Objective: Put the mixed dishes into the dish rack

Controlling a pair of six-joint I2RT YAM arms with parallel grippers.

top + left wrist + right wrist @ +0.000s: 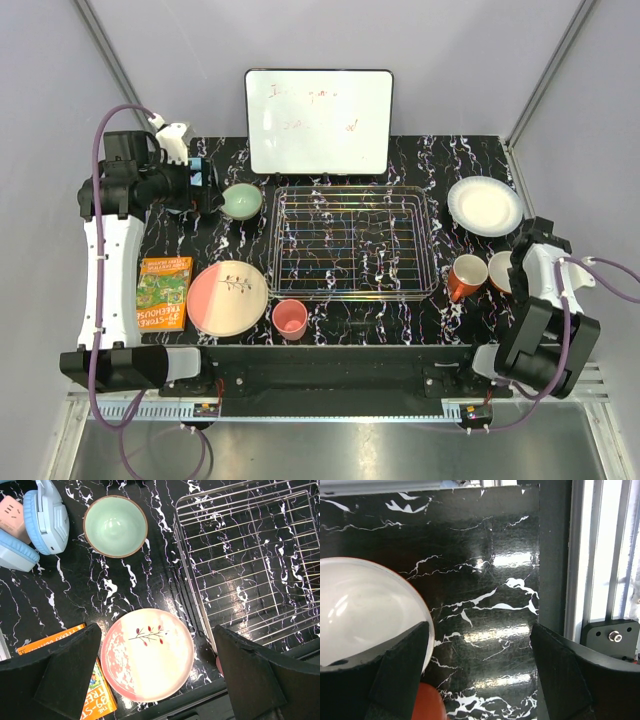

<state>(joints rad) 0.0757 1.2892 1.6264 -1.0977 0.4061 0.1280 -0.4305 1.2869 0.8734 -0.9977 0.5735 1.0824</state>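
The dish rack [355, 240] is a silver wire basket in the middle of the table, and nothing lies in it [250, 555]. To its left stand the mint-green bowl [242, 201] [115, 526], the pink plate with a twig drawing [228, 298] [147, 655] and the small pink cup [290, 319]. On its right are the white plate [485, 206], the orange mug [466, 277] and the orange bowl [365, 610], white inside. My left gripper [157, 629] hangs open high over the pink plate. My right gripper [479, 626] is open, its left finger [400, 665] over the bowl's rim.
A white board [319, 121] stands behind the rack. An orange book [165, 293] lies left of the pink plate. Light-blue headphones [45, 515] sit by the green bowl. The table's right edge and a metal rail [600, 555] run beside my right gripper.
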